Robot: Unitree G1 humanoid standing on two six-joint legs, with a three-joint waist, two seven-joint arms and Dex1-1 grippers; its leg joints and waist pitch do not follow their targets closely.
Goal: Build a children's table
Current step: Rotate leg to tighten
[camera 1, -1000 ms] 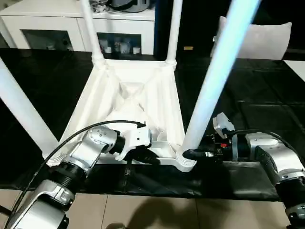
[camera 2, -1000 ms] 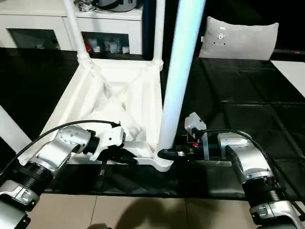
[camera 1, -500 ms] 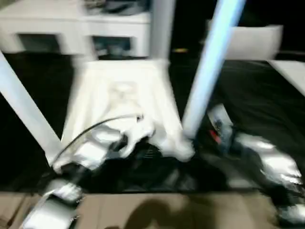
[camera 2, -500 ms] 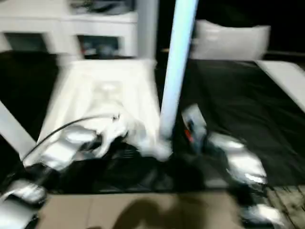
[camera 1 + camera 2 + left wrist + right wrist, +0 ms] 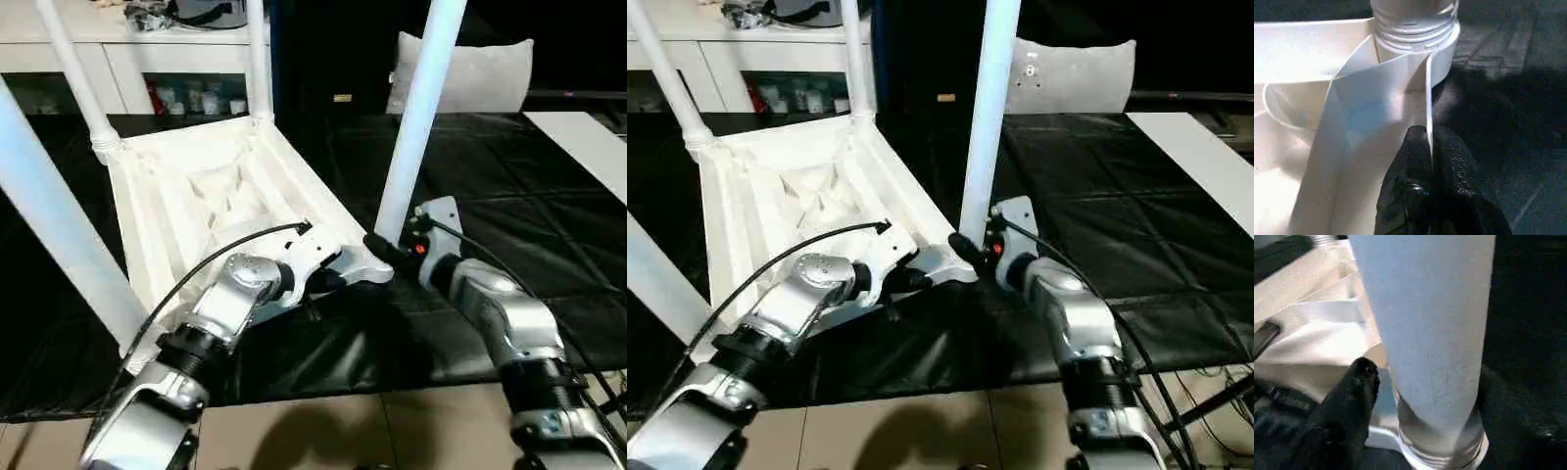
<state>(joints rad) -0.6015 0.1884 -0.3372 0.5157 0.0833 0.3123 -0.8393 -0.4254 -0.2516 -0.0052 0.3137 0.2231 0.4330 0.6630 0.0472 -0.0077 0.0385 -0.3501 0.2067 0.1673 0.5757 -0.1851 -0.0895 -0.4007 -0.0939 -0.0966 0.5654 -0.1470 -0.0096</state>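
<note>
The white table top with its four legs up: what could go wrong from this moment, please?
1. The left gripper pinches only a thin rib of the table top; the rib may slip out or bend.
2. The right gripper sits at the base of the near right leg; a push there could tilt the leg in its corner socket.
3. The top's near edge lies close to the edge of the black-covered work table, so it might slide off.
</note>
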